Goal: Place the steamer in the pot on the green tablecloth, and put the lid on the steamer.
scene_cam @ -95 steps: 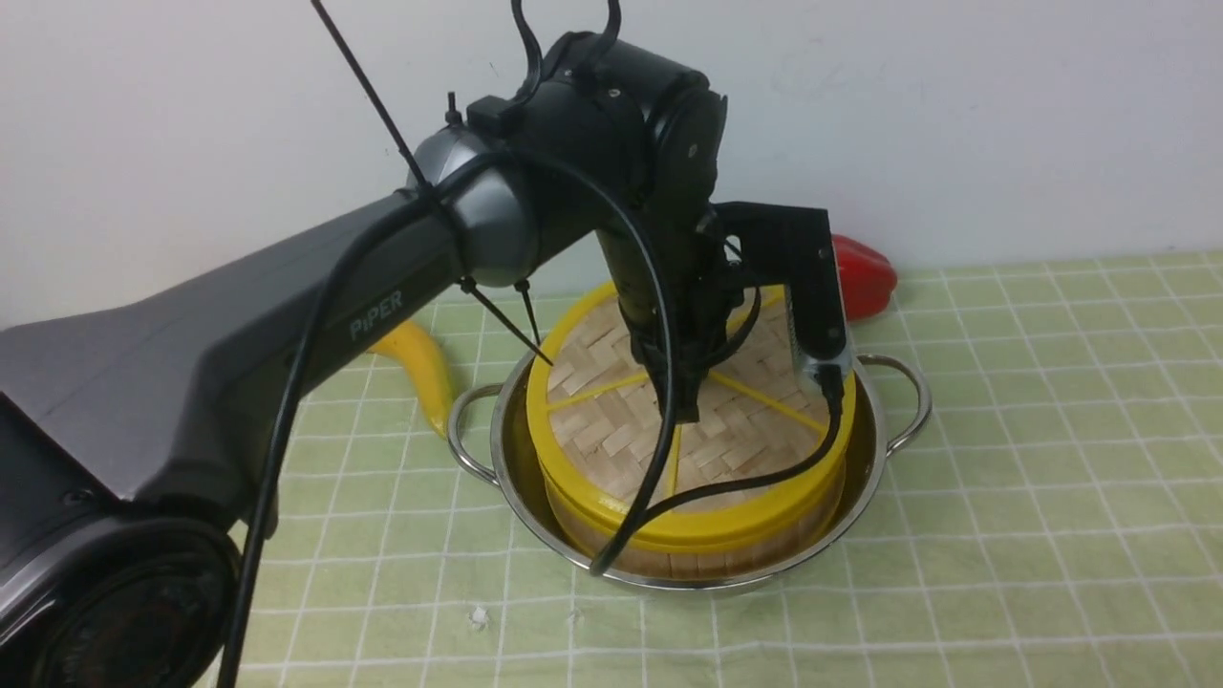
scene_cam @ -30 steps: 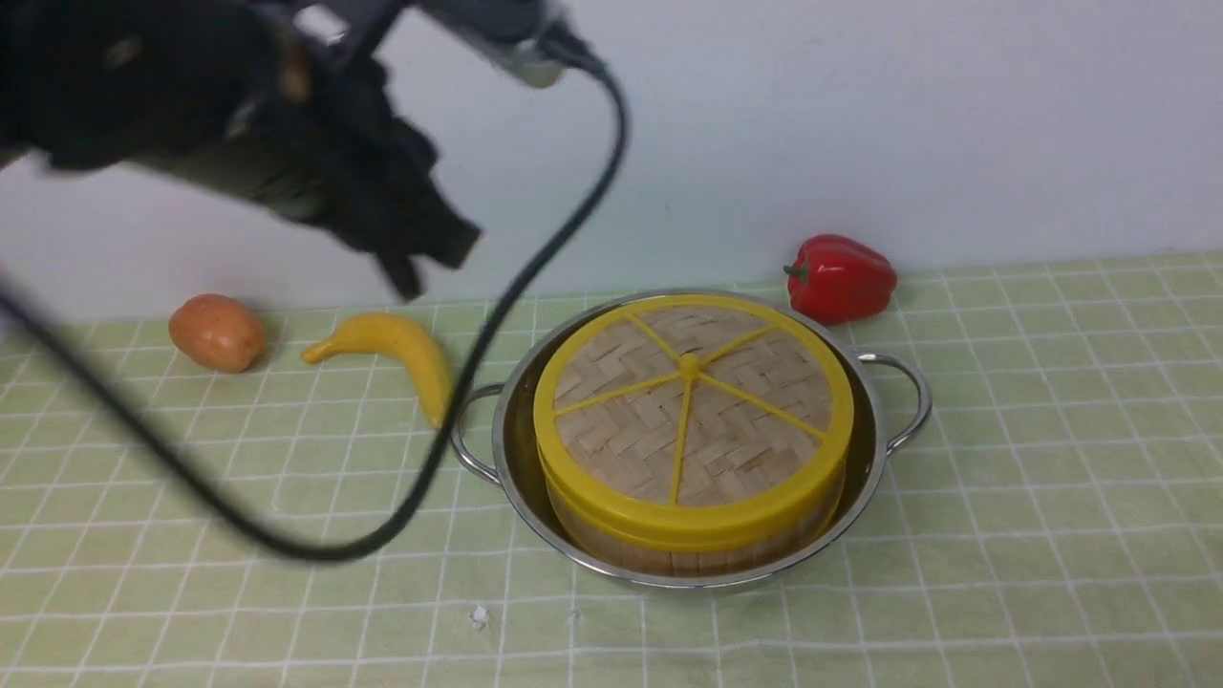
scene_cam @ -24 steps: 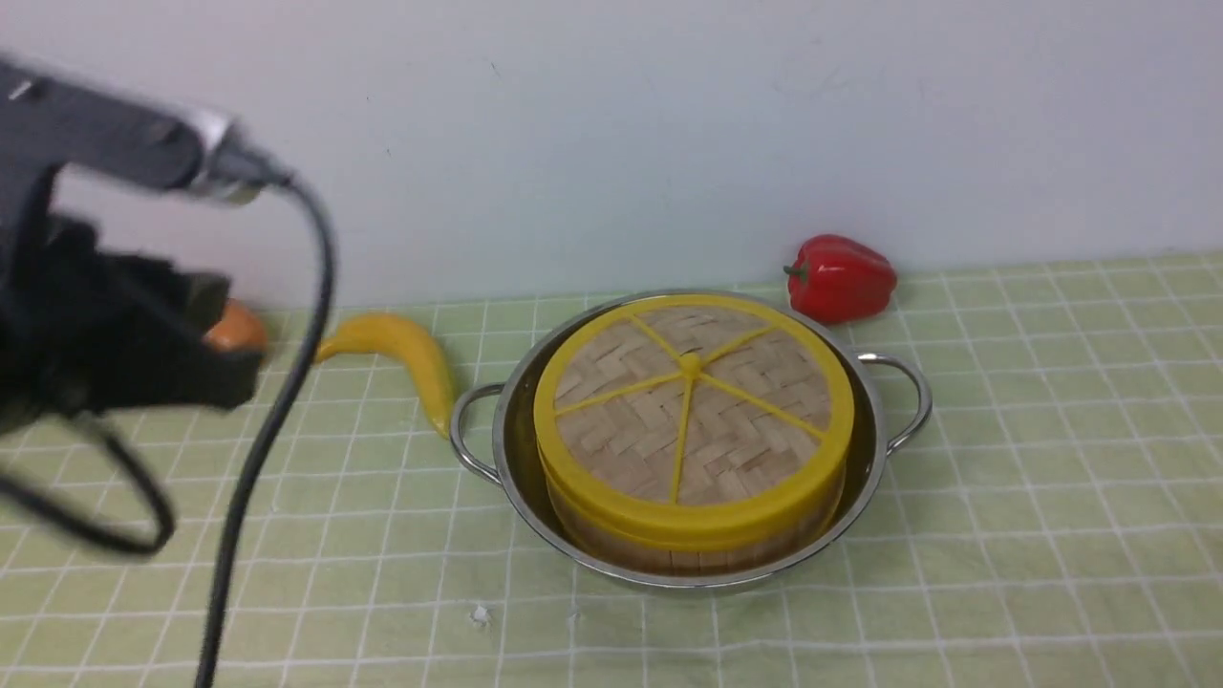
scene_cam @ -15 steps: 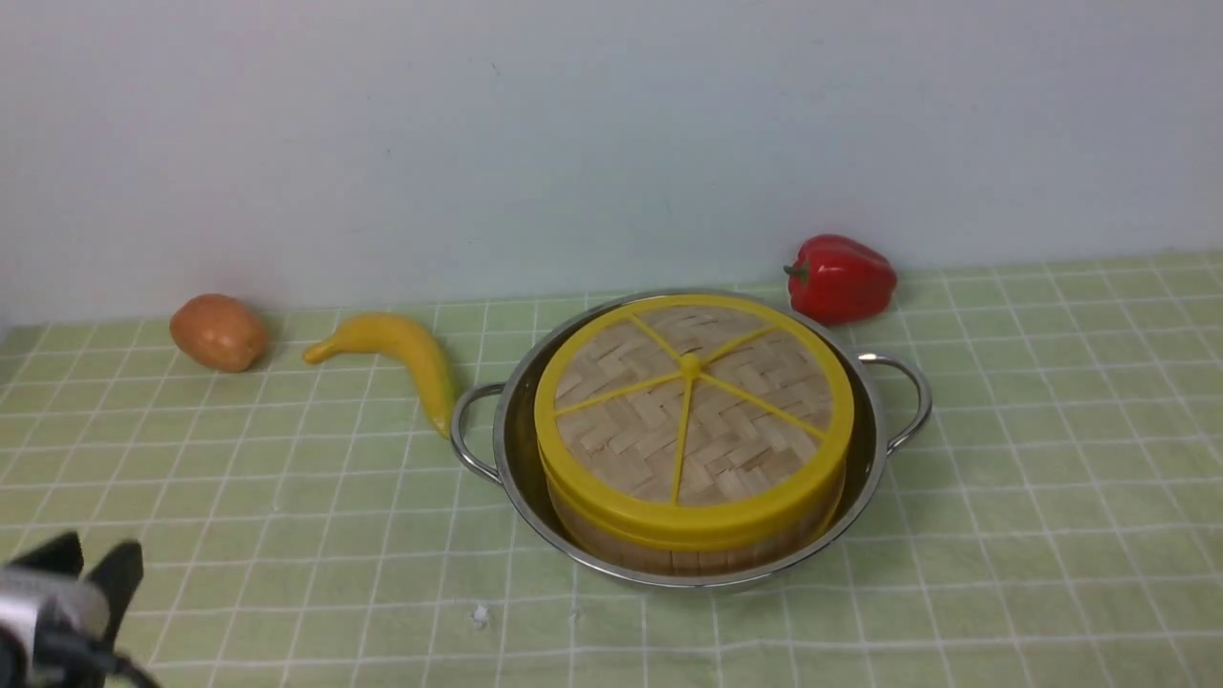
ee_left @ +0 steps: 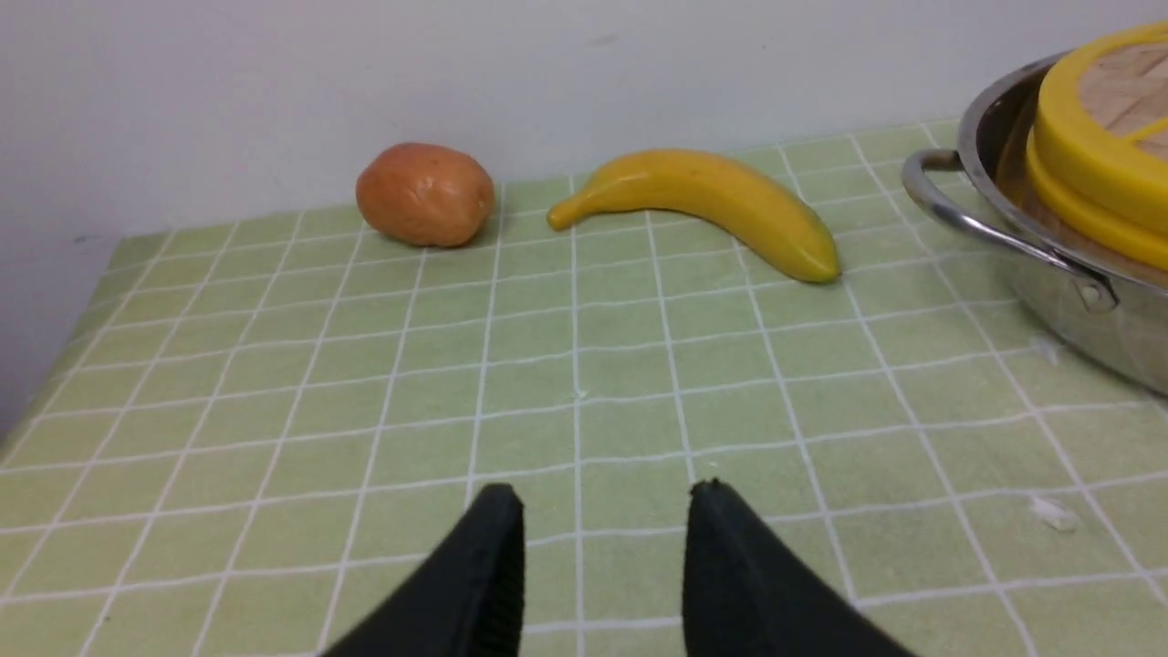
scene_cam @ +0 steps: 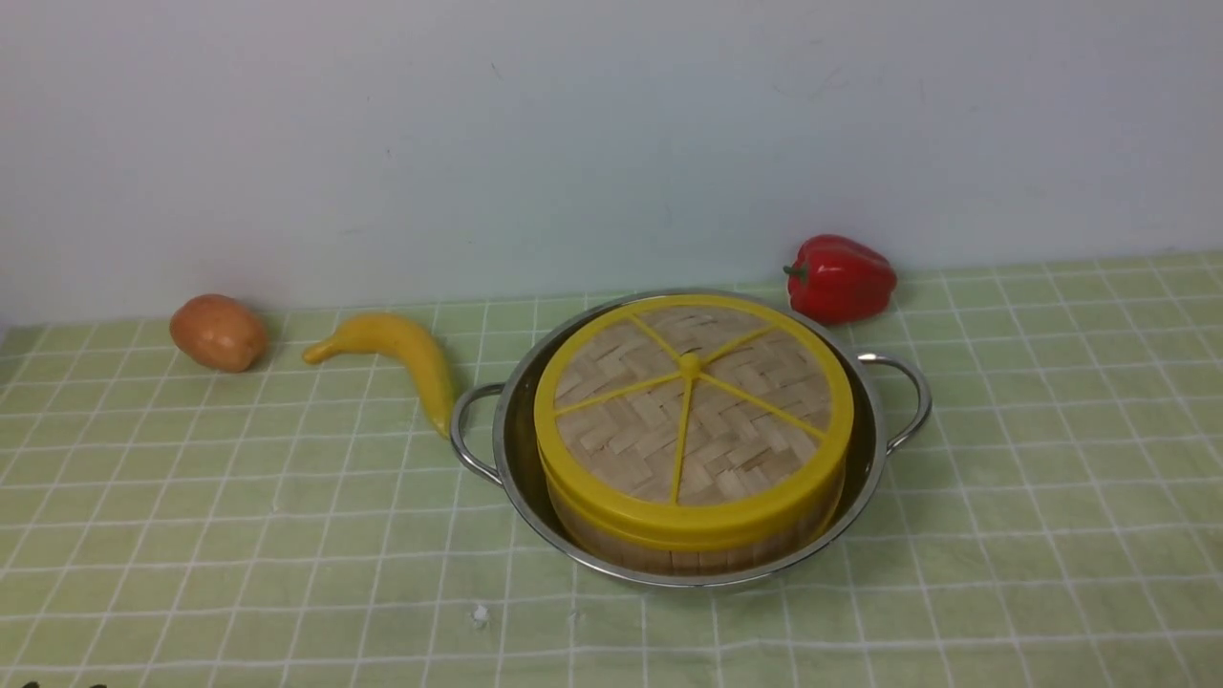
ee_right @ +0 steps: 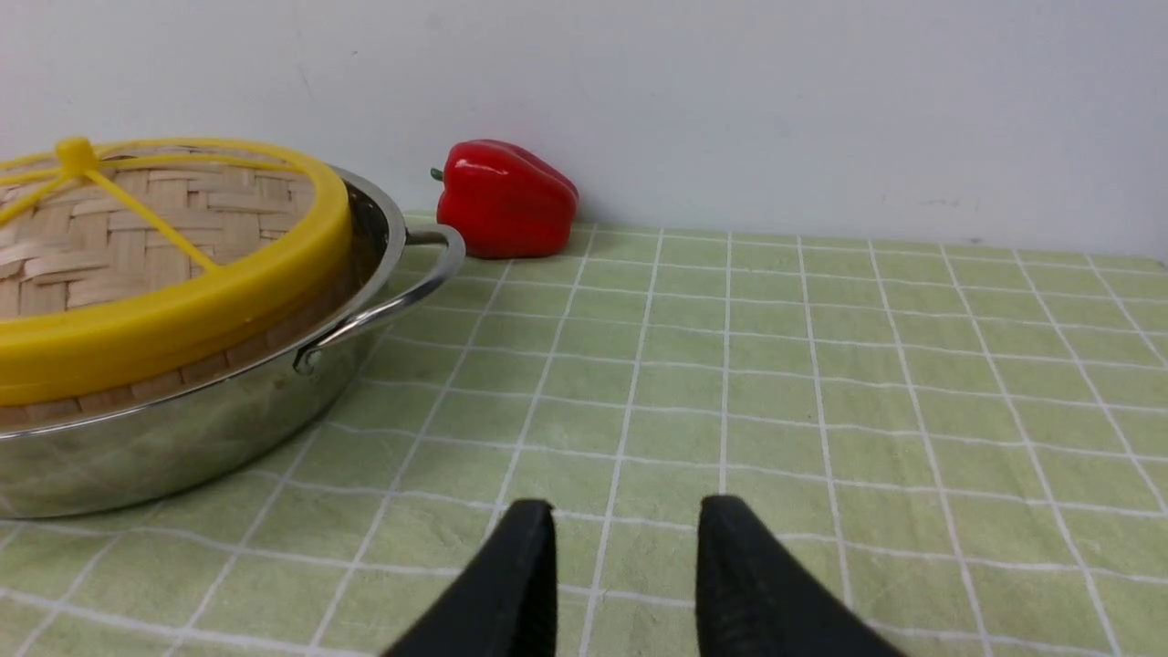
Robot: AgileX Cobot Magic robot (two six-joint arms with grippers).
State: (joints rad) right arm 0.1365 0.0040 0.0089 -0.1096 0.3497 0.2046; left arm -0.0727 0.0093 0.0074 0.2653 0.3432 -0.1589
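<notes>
The shiny steel pot (scene_cam: 860, 478) stands on the green tablecloth (scene_cam: 1051, 497). Inside it sits the bamboo steamer (scene_cam: 688, 556), with the woven lid (scene_cam: 690, 411) lying flat on top and covering it. Neither arm shows in the front view. My left gripper (ee_left: 604, 497) hovers low over the cloth, open and empty, with the pot (ee_left: 1058, 301) and lid (ee_left: 1095, 160) off to one side. My right gripper (ee_right: 626, 511) is likewise open and empty over bare cloth, beside the pot (ee_right: 210, 429) and lid (ee_right: 164, 301).
A potato (scene_cam: 219, 332) and a banana (scene_cam: 401, 349) lie on the cloth left of the pot, near the back wall. A red bell pepper (scene_cam: 841, 277) lies behind the pot on the right. The banana's tip is close to the pot's left handle (scene_cam: 463, 435).
The left arm has drawn back from over the pot, swung left, and left the front view. The lid stays on the steamer. The left jaws have widened slightly.
</notes>
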